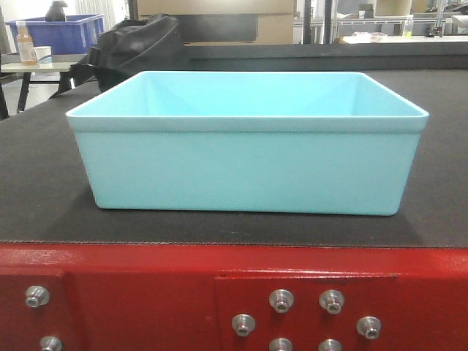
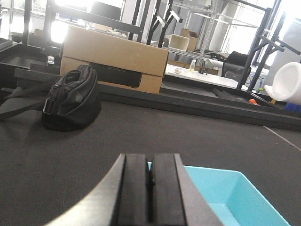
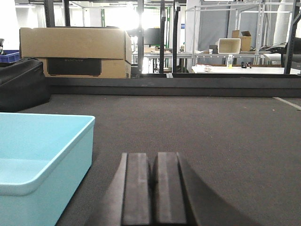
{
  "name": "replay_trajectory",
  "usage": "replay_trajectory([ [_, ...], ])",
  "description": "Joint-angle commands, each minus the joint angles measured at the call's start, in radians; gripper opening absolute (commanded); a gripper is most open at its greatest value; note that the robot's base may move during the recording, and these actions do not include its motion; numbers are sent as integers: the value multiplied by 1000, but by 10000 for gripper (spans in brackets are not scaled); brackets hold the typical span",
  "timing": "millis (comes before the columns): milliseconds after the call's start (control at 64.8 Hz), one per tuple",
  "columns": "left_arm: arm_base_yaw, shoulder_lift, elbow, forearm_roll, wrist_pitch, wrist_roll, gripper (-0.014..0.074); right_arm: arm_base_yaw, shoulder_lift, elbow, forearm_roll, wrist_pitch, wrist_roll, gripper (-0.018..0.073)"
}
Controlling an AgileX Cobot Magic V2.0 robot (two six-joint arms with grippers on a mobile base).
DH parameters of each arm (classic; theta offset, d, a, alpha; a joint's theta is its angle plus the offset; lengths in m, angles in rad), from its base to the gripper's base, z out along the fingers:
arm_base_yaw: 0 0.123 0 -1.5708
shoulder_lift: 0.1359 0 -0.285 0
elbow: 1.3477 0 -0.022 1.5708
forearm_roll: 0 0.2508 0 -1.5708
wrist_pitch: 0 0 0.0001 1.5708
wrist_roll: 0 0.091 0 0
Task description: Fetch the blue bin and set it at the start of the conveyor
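Note:
The blue bin stands upright and empty on the dark textured belt of the conveyor start, just behind its red frame with silver bolts. Neither gripper shows in the front view. In the left wrist view my left gripper is shut and empty, hanging above the belt, with the bin low to its right and a sliver of the bin's corner showing past the fingertips. In the right wrist view my right gripper is shut and empty above the belt, with the bin to its left and apart from it.
A black bag lies on the belt behind the bin to the left and also shows in the left wrist view. A cardboard box stands past the belt's far edge. A dark blue crate and a bottle are at the far left.

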Motion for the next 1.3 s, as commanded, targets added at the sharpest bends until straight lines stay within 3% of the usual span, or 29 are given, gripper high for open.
replay_trajectory([
  [0,2,-4,2,4,-10,2,-111,1,-7,0,6,-26,-9,-162],
  [247,2,-4,2,4,-8,2,-111,1,-7,0,6,-26,-9,-162],
  [355,3,-5,8,53,27,2,-111,1,-7,0,6,-26,-9,-162],
  [540,9,-32,47,43,27,17,-111,1,-7,0,6,-26,-9,-162],
  [617,38,-74,109,-26,27,112,-111,1,-7,0,6,-26,-9,-162],
  [741,119,-154,218,-219,13,377,-111,1,-7,0,6,-26,-9,-162],
  [849,206,-234,310,-296,-1,525,-111,1,-7,0,6,-26,-9,-162],
  [988,303,-336,436,-370,-47,604,-111,1,-7,0,6,-26,-9,-162],
  [1065,346,-392,520,-392,-117,603,-111,1,-7,0,6,-26,-9,-162],
  [1281,380,-491,642,-412,-259,603,-111,1,-7,0,6,-26,-9,-162],
])
